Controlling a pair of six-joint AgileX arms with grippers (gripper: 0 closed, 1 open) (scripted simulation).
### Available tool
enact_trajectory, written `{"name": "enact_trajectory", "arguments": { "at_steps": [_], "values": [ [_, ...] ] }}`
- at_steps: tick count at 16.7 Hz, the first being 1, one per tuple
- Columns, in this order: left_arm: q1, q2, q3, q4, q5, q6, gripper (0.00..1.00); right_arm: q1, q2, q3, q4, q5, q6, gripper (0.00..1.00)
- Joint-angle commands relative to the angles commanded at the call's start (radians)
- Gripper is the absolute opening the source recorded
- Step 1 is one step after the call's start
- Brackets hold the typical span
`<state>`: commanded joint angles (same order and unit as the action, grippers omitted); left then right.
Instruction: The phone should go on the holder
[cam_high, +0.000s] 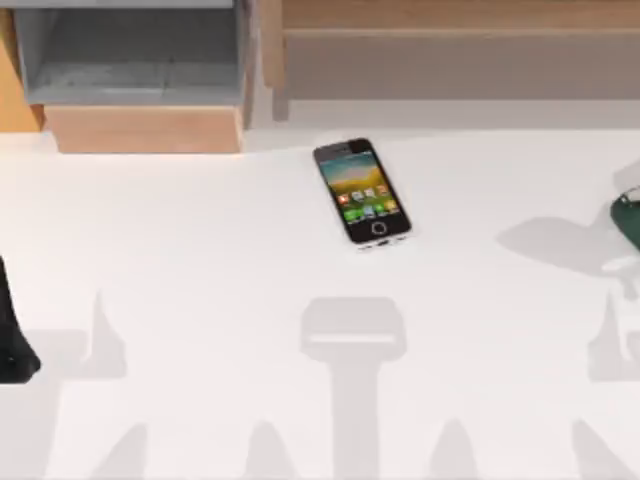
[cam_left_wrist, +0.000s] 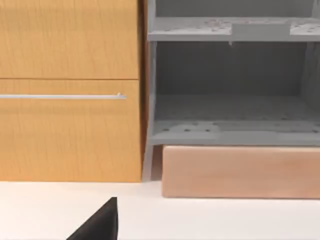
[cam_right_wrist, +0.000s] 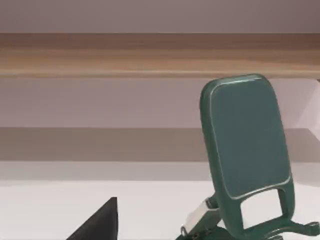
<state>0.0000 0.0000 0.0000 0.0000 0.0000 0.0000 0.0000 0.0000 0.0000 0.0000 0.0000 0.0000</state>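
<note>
white table (cam_high: 200, 260) runs under a wooden cabinet with a grey open shelf unit (cam_left_wrist: 230, 90) at its far left corner and a long wooden ledge (cam_right_wrist: 150, 55) along the far edge. the phone (cam_high: 362, 190) lies flat and face up near the middle of the far edge, screen lit, nothing touching it. the holder (cam_right_wrist: 247, 145), a dark green stand with a tilted back plate, sits at the right edge of the table, well apart from the phone and with nothing on it. the left arm (cam_high: 12, 330) is parked at the left edge; a dark part of the left pincer (cam_left_wrist: 100, 222) and of the right pincer (cam_right_wrist: 100, 222) shows in each wrist view, but i cannot tell whether either is apart or together. as i judge it, the task has not begun: the phone is yet to be grasped, lifted, carried across to the right and set against the holder's back plate
</note>
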Motion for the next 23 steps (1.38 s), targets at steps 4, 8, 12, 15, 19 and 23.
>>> {"name": "enact_trajectory", "arguments": {
  "at_steps": [4, 8, 12, 15, 19, 23],
  "values": [
    [0.000, 0.000, 0.000, 0.000, 0.000, 0.000, 1.00, 0.000, 0.024, 0.028, -0.017, 0.000, 0.006, 1.00],
    [0.000, 0.000, 0.000, 0.000, 0.000, 0.000, 1.00, 0.002, 0.190, 0.209, -0.127, 0.002, 0.037, 1.00],
    [0.000, 0.000, 0.000, 0.000, 0.000, 0.000, 1.00, 0.010, 0.509, 0.530, -0.320, 0.015, 0.076, 1.00],
    [0.000, 0.000, 0.000, 0.000, 0.000, 0.000, 1.00, 0.035, 0.826, 0.826, -0.501, 0.030, 0.103, 1.00],
    [0.000, 0.000, 0.000, 0.000, 0.000, 0.000, 1.00, 0.111, 1.306, 1.248, -0.765, 0.049, 0.133, 1.00],
    [0.000, 0.000, 0.000, 0.000, 0.000, 0.000, 1.00, 0.215, 1.788, 1.650, -1.010, 0.063, 0.163, 1.00]
  ]
}}
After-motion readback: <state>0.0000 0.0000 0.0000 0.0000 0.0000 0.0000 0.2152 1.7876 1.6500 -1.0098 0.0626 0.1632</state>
